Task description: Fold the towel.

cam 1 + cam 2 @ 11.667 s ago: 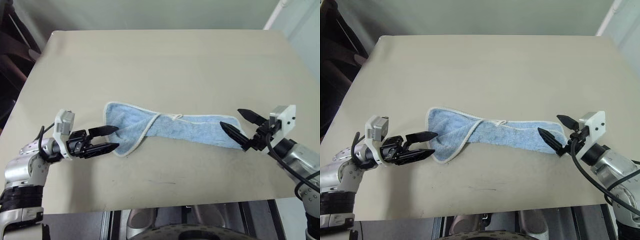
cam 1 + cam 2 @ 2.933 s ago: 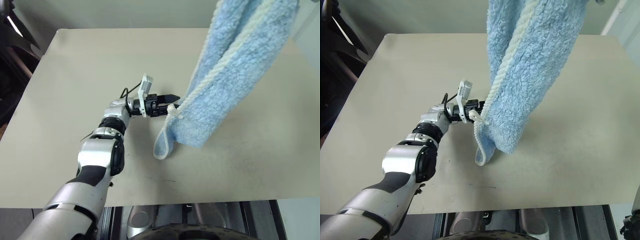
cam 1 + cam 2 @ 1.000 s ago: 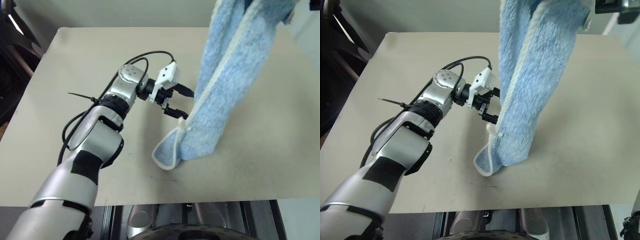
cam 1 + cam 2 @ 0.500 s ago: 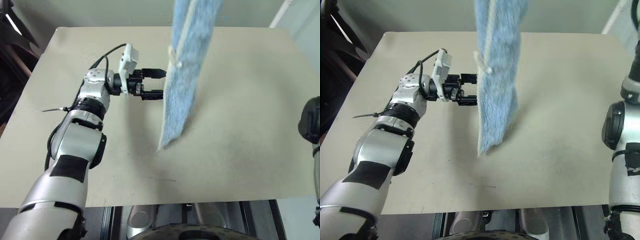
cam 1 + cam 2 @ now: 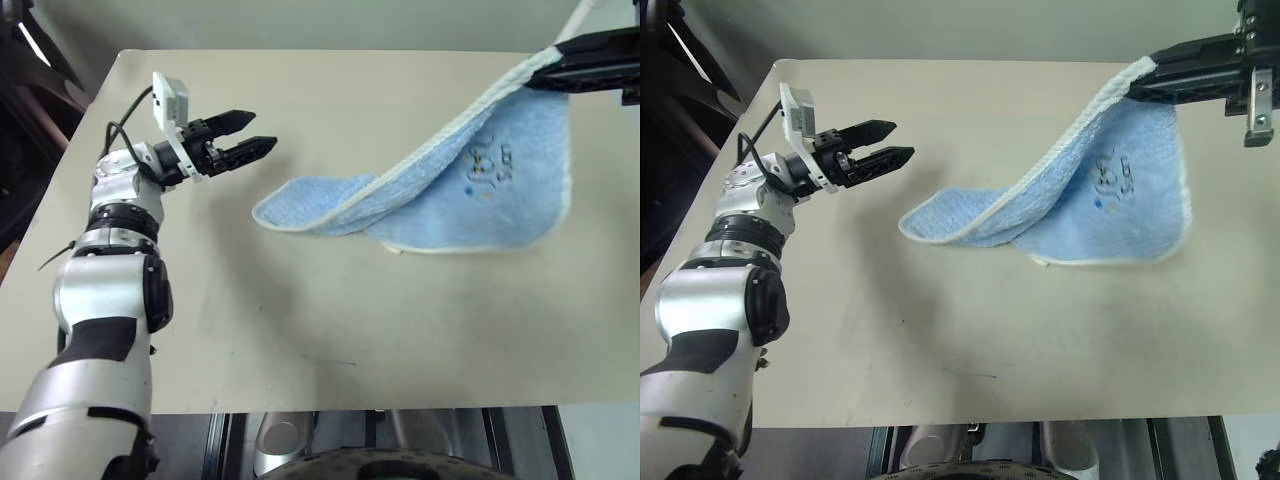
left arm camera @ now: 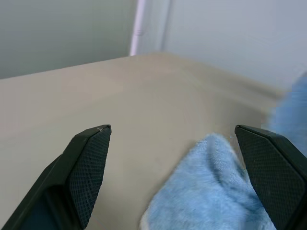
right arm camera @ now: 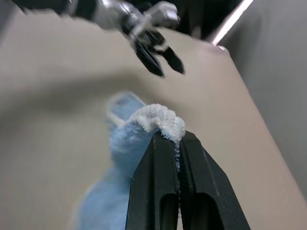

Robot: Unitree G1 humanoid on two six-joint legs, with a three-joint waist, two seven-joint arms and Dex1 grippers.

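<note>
The light-blue towel with cream edging hangs from its upper right corner and drapes down to the left, its lower end lying on the table. An embroidered figure and letters show on its face. My right gripper is shut on the towel's edge at the upper right; the right wrist view shows the cream edging pinched between its fingers. My left gripper is open at the left, held above the table and apart from the towel's near end, with nothing between its fingers.
The beige table's far edge meets a pale wall. Dark furniture stands beyond the table's left side. A white pipe runs up the wall at the far corner.
My right gripper has swung out to the right and lower, so the towel now drapes onto the table instead of hanging straight. My left gripper has pulled away to the left, still open.
</note>
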